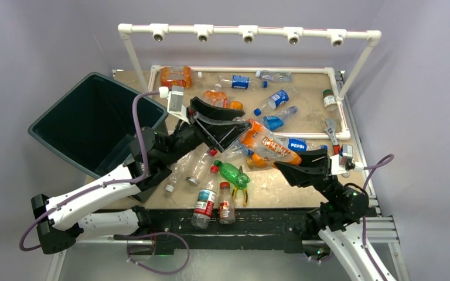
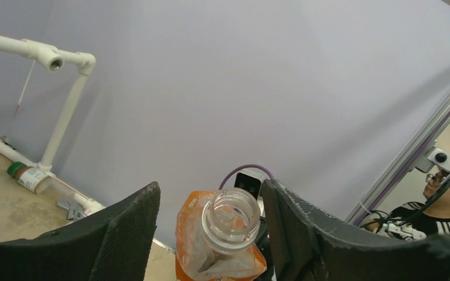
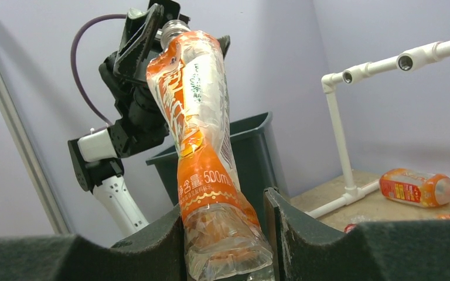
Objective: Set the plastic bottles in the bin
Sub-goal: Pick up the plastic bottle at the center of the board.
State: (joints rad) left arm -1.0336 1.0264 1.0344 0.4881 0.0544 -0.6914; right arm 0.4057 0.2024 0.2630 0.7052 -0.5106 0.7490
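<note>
1. Currently the bin [image 1: 88,117] stands at the left, well apart from the orange bottle [image 3: 196,117]; a drop now would miss it.
2. Left gripper [image 2: 211,196]: jaws spread either side of the neck, not touching. Off-centre closure could push the neck aside.
3. Right gripper [image 3: 225,211]: pinching the bottle's base. Early release risks a fall.
</note>
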